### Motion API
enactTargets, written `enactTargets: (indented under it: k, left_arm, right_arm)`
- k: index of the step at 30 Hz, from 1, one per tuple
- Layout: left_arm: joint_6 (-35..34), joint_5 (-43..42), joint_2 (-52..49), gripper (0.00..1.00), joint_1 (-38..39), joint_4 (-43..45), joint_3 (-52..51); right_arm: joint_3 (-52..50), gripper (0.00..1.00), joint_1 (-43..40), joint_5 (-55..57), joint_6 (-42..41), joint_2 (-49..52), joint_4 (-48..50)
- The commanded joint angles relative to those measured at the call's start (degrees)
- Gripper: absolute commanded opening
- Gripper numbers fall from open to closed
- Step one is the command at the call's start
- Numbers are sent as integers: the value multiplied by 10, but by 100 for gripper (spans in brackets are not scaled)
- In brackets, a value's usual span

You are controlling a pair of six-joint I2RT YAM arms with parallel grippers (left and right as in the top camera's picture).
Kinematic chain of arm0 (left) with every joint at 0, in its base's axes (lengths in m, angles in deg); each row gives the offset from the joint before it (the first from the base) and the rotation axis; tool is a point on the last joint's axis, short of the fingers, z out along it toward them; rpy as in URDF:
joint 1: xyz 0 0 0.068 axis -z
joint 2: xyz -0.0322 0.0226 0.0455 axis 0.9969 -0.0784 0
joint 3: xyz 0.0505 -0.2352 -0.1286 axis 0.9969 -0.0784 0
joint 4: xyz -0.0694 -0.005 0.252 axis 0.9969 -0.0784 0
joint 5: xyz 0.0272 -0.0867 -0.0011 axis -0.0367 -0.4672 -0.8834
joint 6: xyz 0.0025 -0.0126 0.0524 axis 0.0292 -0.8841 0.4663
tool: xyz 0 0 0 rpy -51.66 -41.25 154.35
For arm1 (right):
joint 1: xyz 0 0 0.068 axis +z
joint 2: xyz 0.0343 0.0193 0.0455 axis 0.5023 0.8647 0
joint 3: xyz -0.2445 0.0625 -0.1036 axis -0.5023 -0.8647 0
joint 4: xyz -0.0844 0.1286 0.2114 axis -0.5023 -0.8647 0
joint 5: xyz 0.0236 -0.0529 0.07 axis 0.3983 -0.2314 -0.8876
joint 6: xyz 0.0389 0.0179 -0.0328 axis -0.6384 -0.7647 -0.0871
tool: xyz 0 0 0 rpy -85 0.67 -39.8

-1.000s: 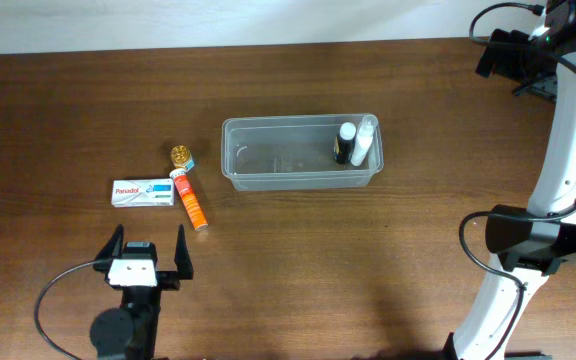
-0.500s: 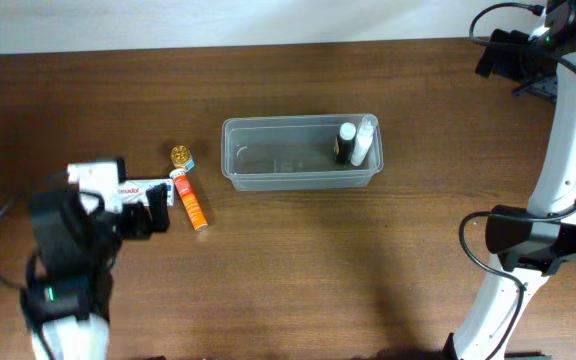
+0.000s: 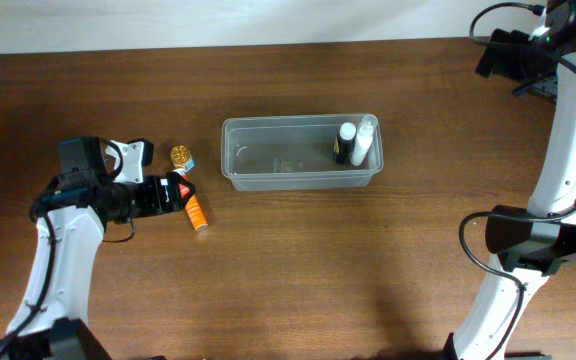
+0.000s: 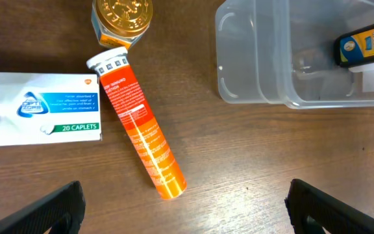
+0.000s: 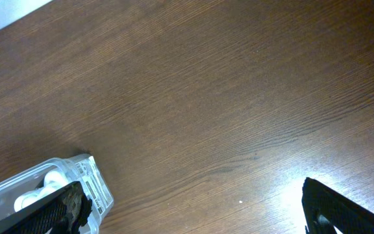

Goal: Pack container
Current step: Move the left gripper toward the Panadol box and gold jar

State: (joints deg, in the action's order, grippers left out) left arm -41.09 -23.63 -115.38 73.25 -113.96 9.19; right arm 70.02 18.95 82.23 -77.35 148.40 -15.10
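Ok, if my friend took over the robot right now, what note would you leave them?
Left gripper: open, empty, hovering over the orange tube, left of the container.
Right gripper: open, empty, above bare table at the far right.
Done: a black bottle and a white bottle are in the container's right end.
Left: the orange tube, Panadol box and gold-lidded jar lie on the table left of the container. Pack them, probably the tube first.
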Motion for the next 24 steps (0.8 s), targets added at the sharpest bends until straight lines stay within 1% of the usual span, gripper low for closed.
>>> enactTargets:
  k: [1,5,8,9,10,13,19,22,24]
  left_arm:
    - [14,-20,-9,100,-3,16,11]
    - [26,-7,-9,99,-3,29,16]
    - [13,49,-10,99,-3,17,33]
    - [3,75,-10,100,-3,8,43]
    - [-21,114,-10,99,-3,-12,64]
    - [-70,166,-10,99,-3,-50,102]
    - [-145,242,-14,99,-3,-125,163]
    - [-178,271,-27,99,-3,-148,175]
    - [-208,276,-39,99,-3,-152,175]
  right_arm:
    - [6,98,2,-1,-4,-6,-2]
    - [6,98,2,-1,-4,-6,-2]
    - [6,98,2,-1,-4,-6,-2]
    - [5,98,2,-1,-4,-6,-2]
    - [6,98,2,-1,-4,-6,-2]
    - [6,98,2,-1,-5,-6,-2]
    - [6,98,2,-1,-4,-6,-2]
    - [6,98,2,-1,-4,-6,-2]
    - [6,98,2,-1,-5,-6,-2]
